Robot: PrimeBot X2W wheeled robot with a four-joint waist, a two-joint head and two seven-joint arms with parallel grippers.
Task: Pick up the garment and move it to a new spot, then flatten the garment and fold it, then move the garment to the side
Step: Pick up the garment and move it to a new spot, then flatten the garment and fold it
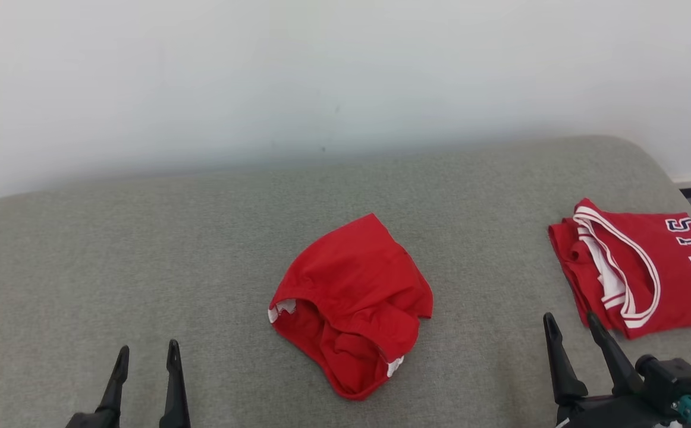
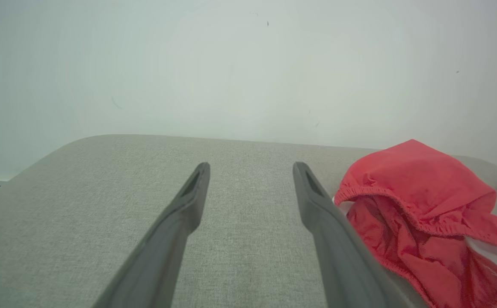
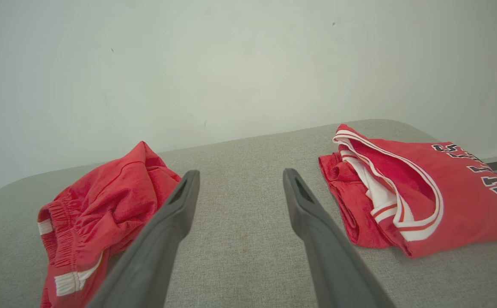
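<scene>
The garment (image 1: 351, 291) is a pair of red shorts with white trim, lying crumpled in the middle of the grey padded surface (image 1: 143, 255), waistband toward me. My left gripper (image 1: 148, 348) stands open at the lower left, well clear of the cloth, with nothing between its fingers. In the left wrist view the garment (image 2: 419, 188) lies just right of the open left gripper (image 2: 252, 167). My right gripper (image 1: 571, 317) is open at the lower right, between the shorts and a folded jersey. The right wrist view has the garment (image 3: 103, 201) to the left of the open right gripper (image 3: 241, 172).
A folded red jersey (image 1: 660, 261) with white trim and dark lettering lies at the surface's right end, close to my right fingers; it is the folded jersey (image 3: 445, 184) in the right wrist view. A pale wall (image 1: 345, 77) stands behind. The surface's rounded corner (image 1: 649, 154) drops off at the far right.
</scene>
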